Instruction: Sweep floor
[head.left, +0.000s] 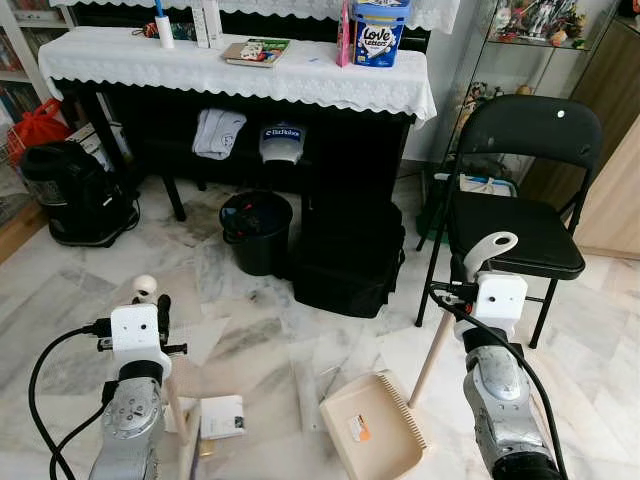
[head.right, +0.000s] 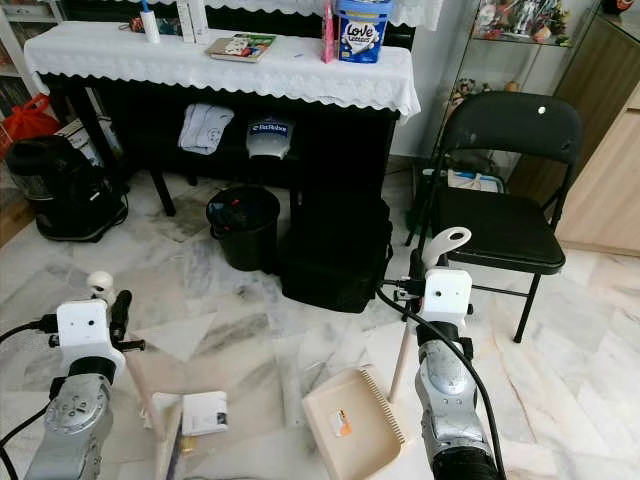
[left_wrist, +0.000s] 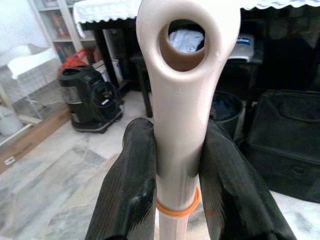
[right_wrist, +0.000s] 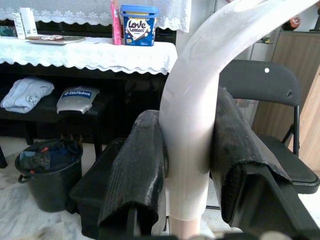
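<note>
The right claw (head.right: 432, 268) grips a pale handle (head.right: 441, 247) whose stick slants down to a beige dustpan (head.right: 345, 425) on the marble floor (head.right: 240, 320). The left claw (head.right: 105, 300) holds a broom handle (head.right: 100, 284). Ahead — a black bin (head.right: 242, 226), a black bag (head.right: 335, 252), and a folding chair (head.right: 500, 190) beside a cloth-draped table (head.right: 220, 65).

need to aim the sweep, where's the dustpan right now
The beige plastic dustpan lies on the marble floor in the left eye view, low and centre-right, beside the right gripper holding its handle, with the black bag behind it.
</note>
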